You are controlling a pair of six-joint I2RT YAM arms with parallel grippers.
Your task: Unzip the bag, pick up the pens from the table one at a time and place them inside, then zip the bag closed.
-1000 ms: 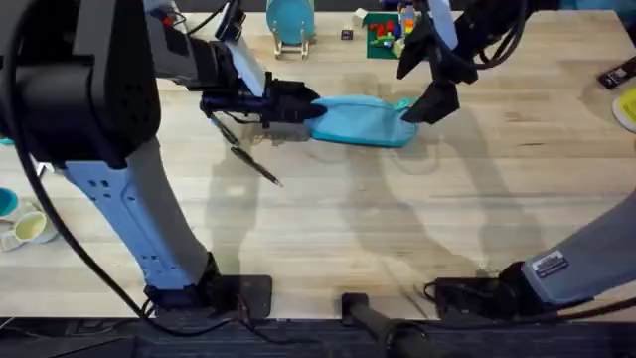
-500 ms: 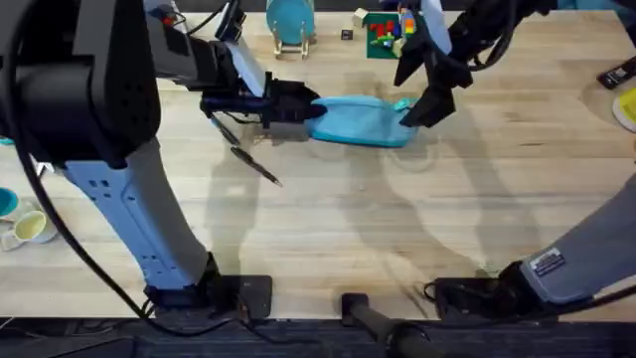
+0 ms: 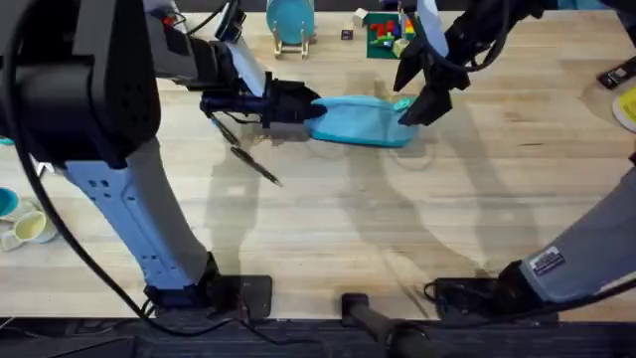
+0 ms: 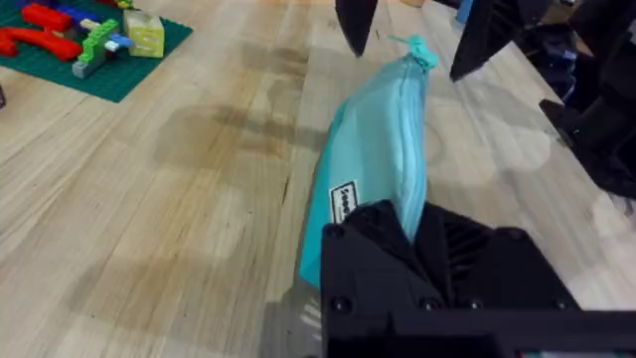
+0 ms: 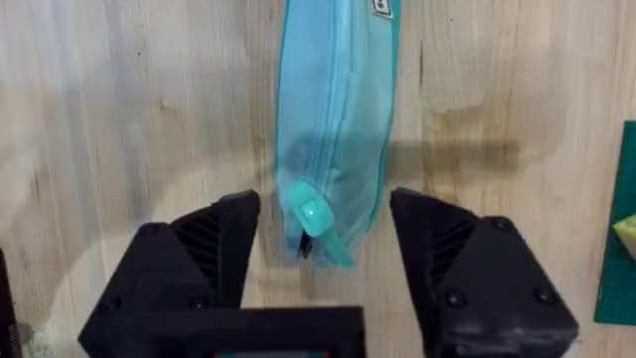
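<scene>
The light blue bag (image 3: 360, 121) is held above the table (image 3: 397, 219) at the far middle, its zipper closed. My left gripper (image 3: 304, 107) is shut on the bag's left end (image 4: 383, 149), which is pinched between the black fingers (image 4: 467, 249). My right gripper (image 3: 415, 97) hangs open over the bag's right end, one finger on each side of the pale pull tab (image 5: 312, 213). In the right wrist view the bag (image 5: 338, 109) runs away from the open gripper (image 5: 323, 244). One dark pen (image 3: 255, 165) lies left of the bag. A second pen (image 3: 224, 129) is partly under my left arm.
A round blue disc on a wooden stand (image 3: 289, 22) and a green plate with toy bricks (image 3: 383, 35) sit at the table's far edge behind the bag. Cups (image 3: 25, 229) stand at the left edge. A black object (image 3: 616, 75) lies far right.
My right gripper has come down slightly, closer over the bag's right end and pull tab. The left gripper, bag and pens have stayed put.
</scene>
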